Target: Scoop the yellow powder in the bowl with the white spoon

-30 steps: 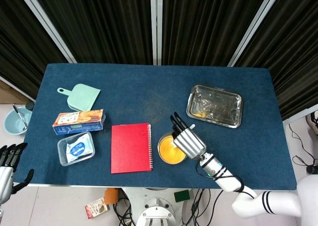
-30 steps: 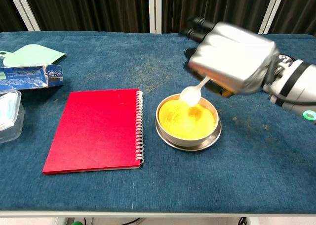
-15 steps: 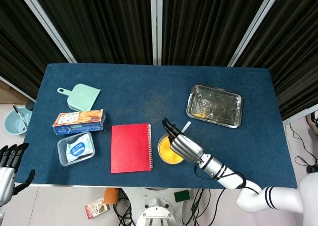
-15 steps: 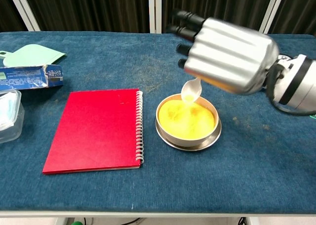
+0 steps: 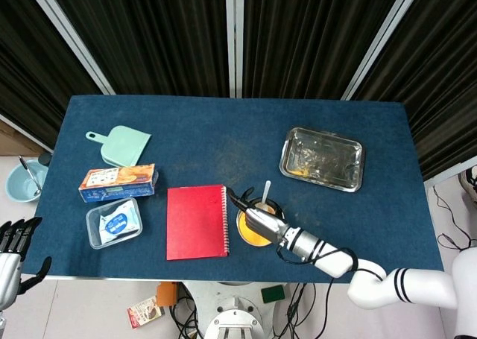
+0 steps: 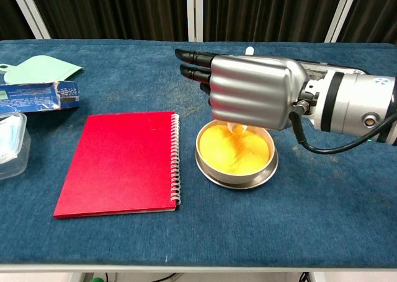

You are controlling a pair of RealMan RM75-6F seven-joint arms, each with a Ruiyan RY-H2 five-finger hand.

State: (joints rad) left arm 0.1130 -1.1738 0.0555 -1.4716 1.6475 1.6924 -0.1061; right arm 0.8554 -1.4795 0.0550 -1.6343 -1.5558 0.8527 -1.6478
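Note:
A round metal bowl point(image 6: 237, 168) of yellow powder point(image 6: 236, 155) stands right of the red notebook; in the head view the bowl point(image 5: 252, 233) is partly covered. My right hand point(image 6: 251, 92) hovers on edge over the bowl's far side and holds the white spoon point(image 5: 265, 192), whose handle sticks up behind the hand. The spoon's tip point(image 6: 237, 128) dips to the powder under the hand. In the head view the right hand point(image 5: 257, 218) lies across the bowl. My left hand point(image 5: 13, 241) hangs off the table's front left corner, fingers apart, holding nothing.
A red spiral notebook point(image 6: 121, 162) lies just left of the bowl. A metal tray point(image 5: 322, 159) sits at the right back. A green dustpan point(image 5: 121, 144), a snack box point(image 5: 118, 182) and a clear plastic container point(image 5: 114, 223) sit at the left.
My right hand has swung left over the bowl, turning onto its edge. The spoon bowl, earlier above the powder, now dips into it under the hand.

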